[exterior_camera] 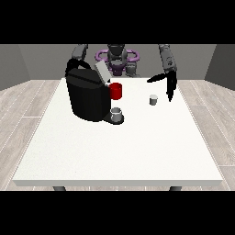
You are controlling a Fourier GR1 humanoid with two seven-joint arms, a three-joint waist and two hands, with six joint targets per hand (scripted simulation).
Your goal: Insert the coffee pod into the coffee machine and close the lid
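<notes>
- The coffee pod [153, 99] stands upright on the white table [119, 151], a small pale cup-shaped thing to the right of the coffee machine [88, 96] as the view shows it, and well apart from it.
- The hand at the view's right [168, 84] hangs above the table just beside the pod, on its far right side. Its fingers are straight and spread: the thumb points towards the view's left, the other fingers point down at the table. It holds nothing and does not touch the pod.
- The relation that matters: the pod lies below that hand and towards the view's left, roughly in line with the gap between thumb and fingers. The pod's long axis is vertical, so I judge a sideways closing of the fingers around its wall suits it.
- This hand is clearly the nearer one. Of the other arm only a part shows at the view's left, behind the machine; its hand is hidden, so I cannot tell how its fingers lie.
- The machine's lid [103, 72] stands tilted up and open. A red part [116, 91] shows on the machine's front below the lid, and a grey cup [117, 114] sits on its base.
- Neither the inserting nor the lid closing is done yet; the grasp appears to be the step in hand.
</notes>
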